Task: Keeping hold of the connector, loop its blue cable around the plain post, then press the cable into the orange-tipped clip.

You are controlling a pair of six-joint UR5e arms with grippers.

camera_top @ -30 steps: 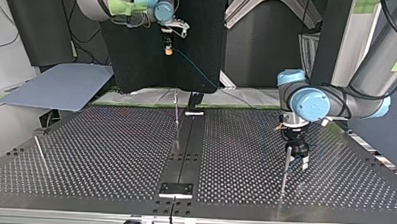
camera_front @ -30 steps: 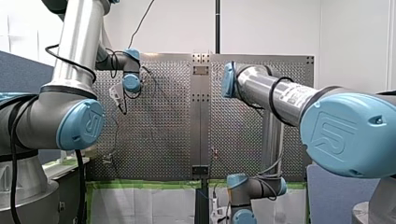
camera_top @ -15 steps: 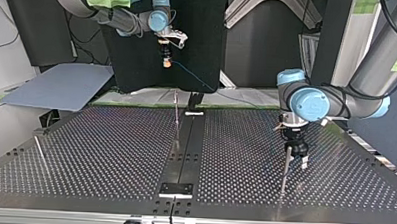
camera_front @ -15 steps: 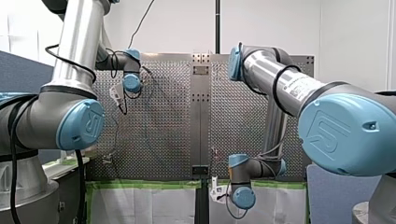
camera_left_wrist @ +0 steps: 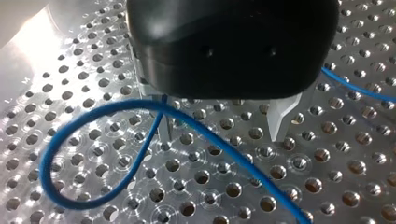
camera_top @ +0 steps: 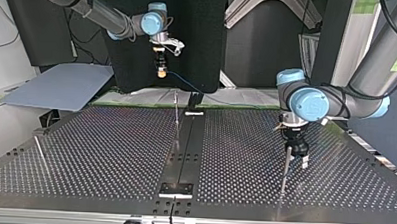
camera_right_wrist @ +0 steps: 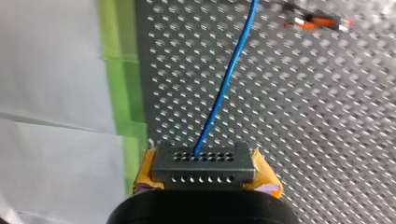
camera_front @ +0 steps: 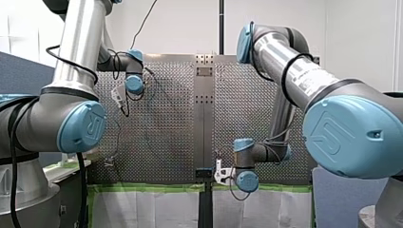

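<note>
Currently right gripper (camera_top: 161,70) well out from upright panel's lower edge, pointing at panel, pinching connector (camera_right_wrist: 203,162); cable (camera_right_wrist: 224,88) running ahead past clip (camera_right_wrist: 322,21); left gripper (camera_left_wrist: 222,122) close to panel, spread, over cable loop.

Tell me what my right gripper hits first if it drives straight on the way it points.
Probably the perforated upright panel, close to its green tape; the held connector would touch first. Depth is unclear.
</note>
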